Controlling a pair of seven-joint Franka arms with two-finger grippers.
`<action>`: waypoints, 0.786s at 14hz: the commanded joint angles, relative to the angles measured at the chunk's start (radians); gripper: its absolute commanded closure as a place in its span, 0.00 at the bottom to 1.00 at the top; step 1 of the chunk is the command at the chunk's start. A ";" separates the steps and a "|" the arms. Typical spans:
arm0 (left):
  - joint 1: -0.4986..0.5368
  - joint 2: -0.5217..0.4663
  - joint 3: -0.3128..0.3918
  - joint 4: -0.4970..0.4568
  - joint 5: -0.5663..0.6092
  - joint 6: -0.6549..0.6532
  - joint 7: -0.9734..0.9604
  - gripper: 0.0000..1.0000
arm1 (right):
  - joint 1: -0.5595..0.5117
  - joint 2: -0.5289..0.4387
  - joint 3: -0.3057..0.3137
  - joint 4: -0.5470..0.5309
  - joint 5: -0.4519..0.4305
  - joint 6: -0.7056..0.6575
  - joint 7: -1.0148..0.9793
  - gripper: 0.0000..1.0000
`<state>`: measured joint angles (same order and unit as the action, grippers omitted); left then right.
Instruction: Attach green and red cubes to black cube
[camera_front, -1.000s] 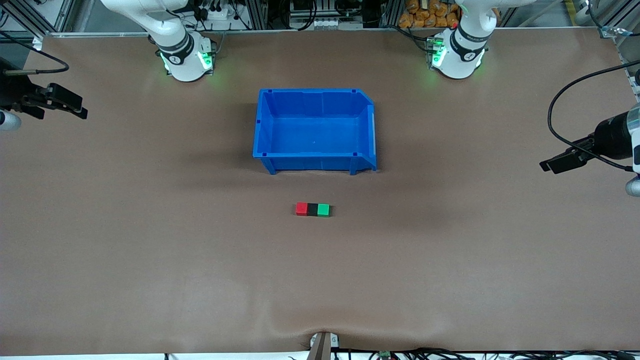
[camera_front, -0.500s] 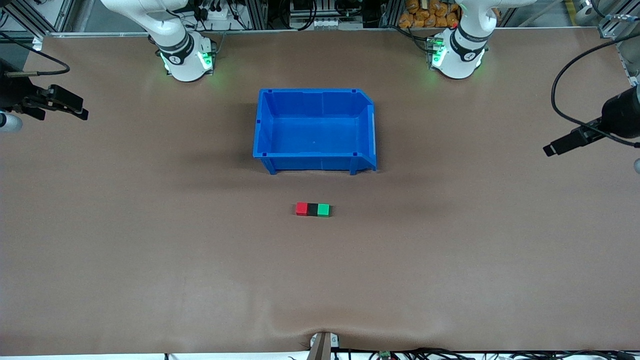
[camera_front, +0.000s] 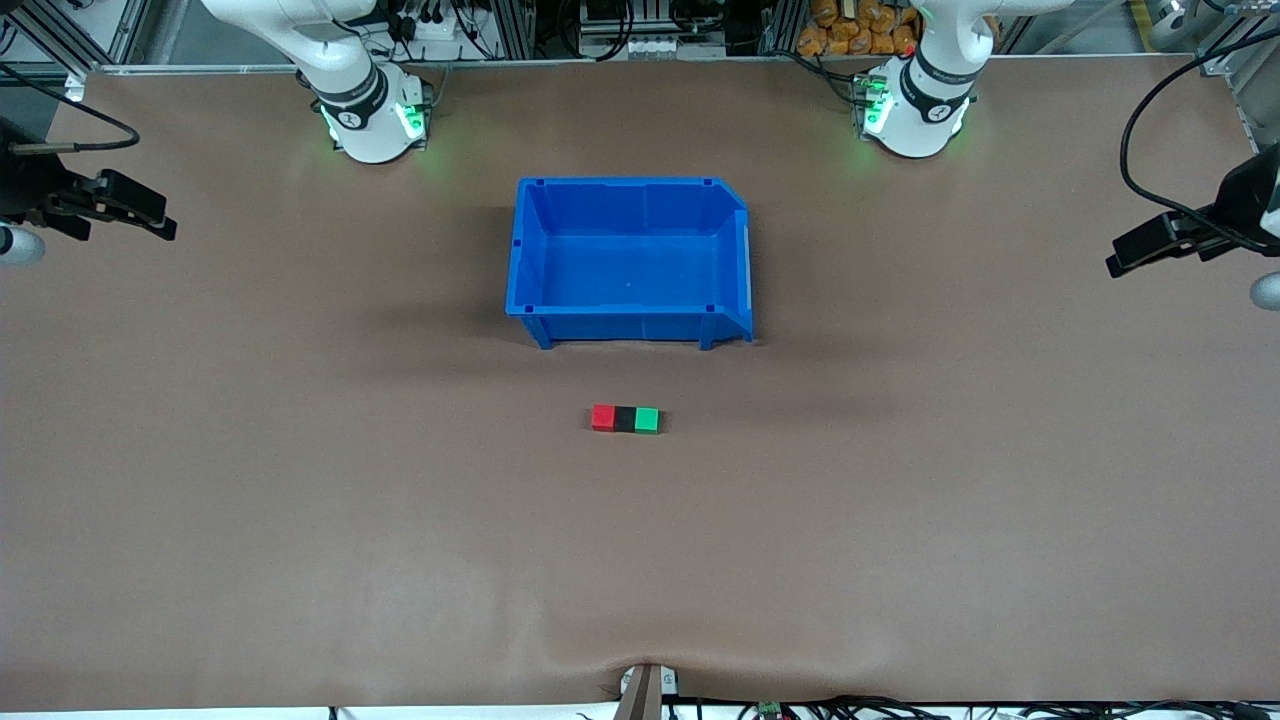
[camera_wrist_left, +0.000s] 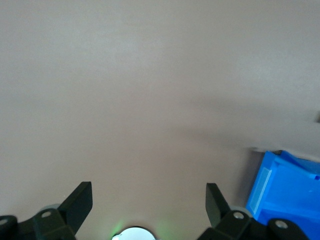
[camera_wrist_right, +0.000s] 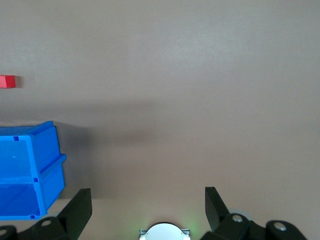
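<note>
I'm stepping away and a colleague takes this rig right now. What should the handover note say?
Left gripper: open, empty, over the left arm's end of the table.
Right gripper: open, empty, over the right arm's end.
Red cube, black cube and green cube sit in a touching row, black in the middle, nearer the front camera than the blue bin.
Done: the cubes look joined.
Left: nothing apparent.

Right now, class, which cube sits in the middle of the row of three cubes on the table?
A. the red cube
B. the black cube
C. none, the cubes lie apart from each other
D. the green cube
B: the black cube sits between the red cube and the green cube, the three forming one close row nearer the front camera than the blue bin.
</note>
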<state>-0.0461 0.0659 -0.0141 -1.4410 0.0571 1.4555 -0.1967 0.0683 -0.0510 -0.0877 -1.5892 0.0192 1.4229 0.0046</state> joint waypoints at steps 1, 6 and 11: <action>-0.026 -0.035 -0.001 -0.027 0.029 0.006 0.014 0.00 | -0.008 0.008 0.006 0.020 0.004 -0.006 0.006 0.00; -0.015 -0.064 -0.004 -0.039 -0.008 -0.015 0.034 0.00 | -0.012 0.008 0.006 0.031 0.002 -0.007 0.006 0.00; -0.024 -0.069 -0.003 -0.065 -0.014 0.006 0.072 0.00 | -0.012 0.010 0.005 0.034 0.001 -0.009 0.002 0.00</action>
<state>-0.0713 0.0304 -0.0155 -1.4588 0.0554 1.4489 -0.1468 0.0681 -0.0507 -0.0882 -1.5790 0.0191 1.4234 0.0046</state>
